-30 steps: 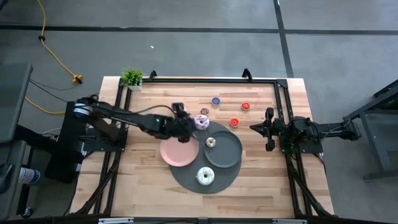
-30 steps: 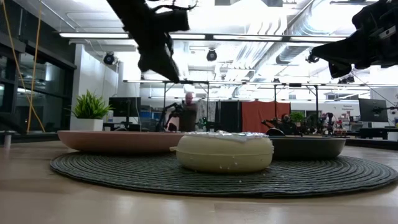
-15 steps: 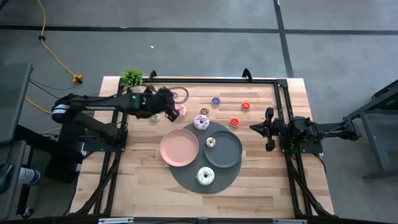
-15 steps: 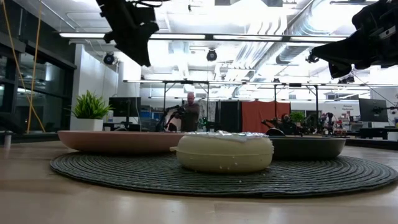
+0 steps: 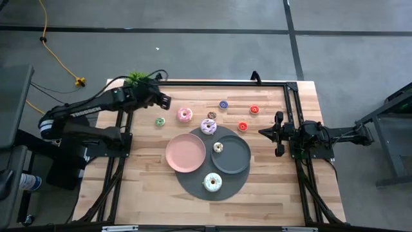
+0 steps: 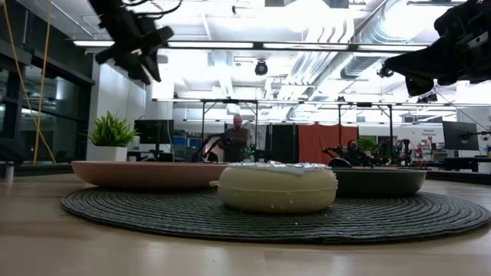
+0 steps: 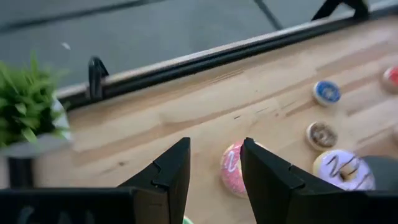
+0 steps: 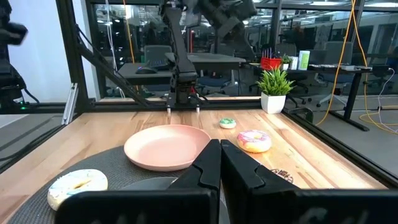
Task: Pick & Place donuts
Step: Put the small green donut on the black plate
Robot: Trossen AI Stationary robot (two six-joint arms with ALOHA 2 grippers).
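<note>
My left end effector (image 5: 165, 101) hangs part open and empty at the far left, above the tabletop (image 5: 270, 187). My right end effector (image 5: 262, 132) waits closed at the right. One donut (image 5: 218, 147) sits on the grey plate (image 5: 238, 161), another (image 5: 212, 182) on the mat (image 5: 190, 183); the pink plate (image 5: 185, 154) holds none, and a pink donut (image 5: 185, 115) and tiny ones remain loose beyond it.

Bare wood lies open around the pink donut (image 5: 185, 115); only the potted plant (image 5: 136, 80) crowds that far corner
</note>
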